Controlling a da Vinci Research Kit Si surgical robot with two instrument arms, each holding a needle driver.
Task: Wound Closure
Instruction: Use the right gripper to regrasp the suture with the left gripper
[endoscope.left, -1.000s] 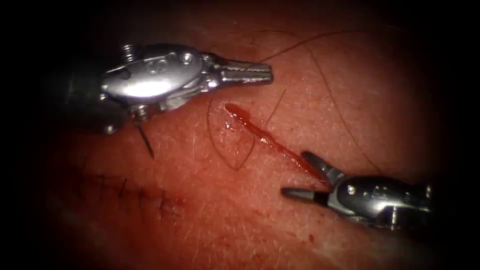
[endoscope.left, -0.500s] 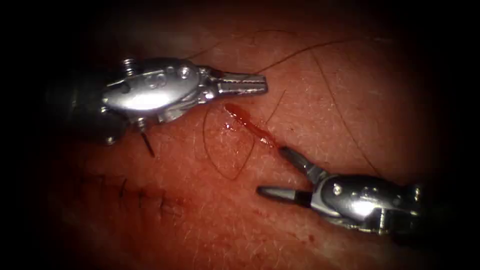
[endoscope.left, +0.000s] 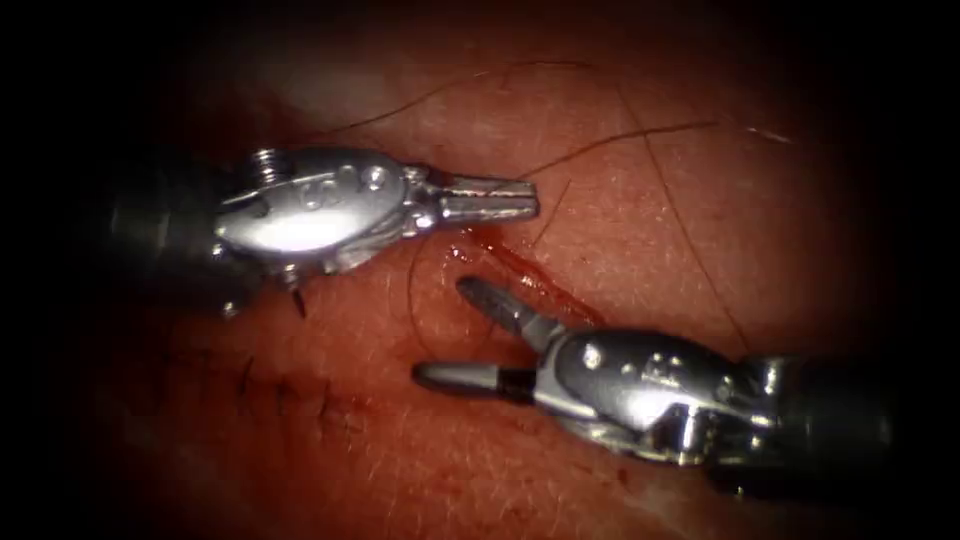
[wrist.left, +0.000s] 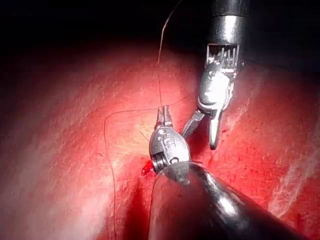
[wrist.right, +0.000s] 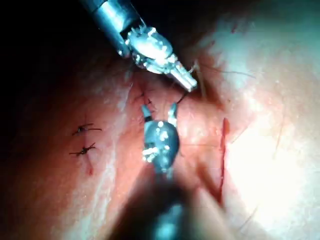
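As left hand (endoscope.left: 531, 198) grips thread (endoscope.left: 620, 137), cut (endoscope.left: 522, 266) just beside.

tissue (endoscope.left: 620, 210), thread (endoscope.left: 690, 240) lying on it

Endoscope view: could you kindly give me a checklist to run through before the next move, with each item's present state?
1. Left tool has a grip on the thread: ok. Its jaws are shut, and the thread runs from their tip to the upper right.
2. Right tool is free to grasp: ok. Its jaws are open and hold nothing.
3. Needle located: cannot tell.
4. Cut in sight: ok. It lies between the two tools, with red fluid along it.
5. Slack thread is clear of the right tool's jaws: cannot tell. A loop lies on the tissue close to them.
6. Finished stitches intact: ok. They sit left of the cut.
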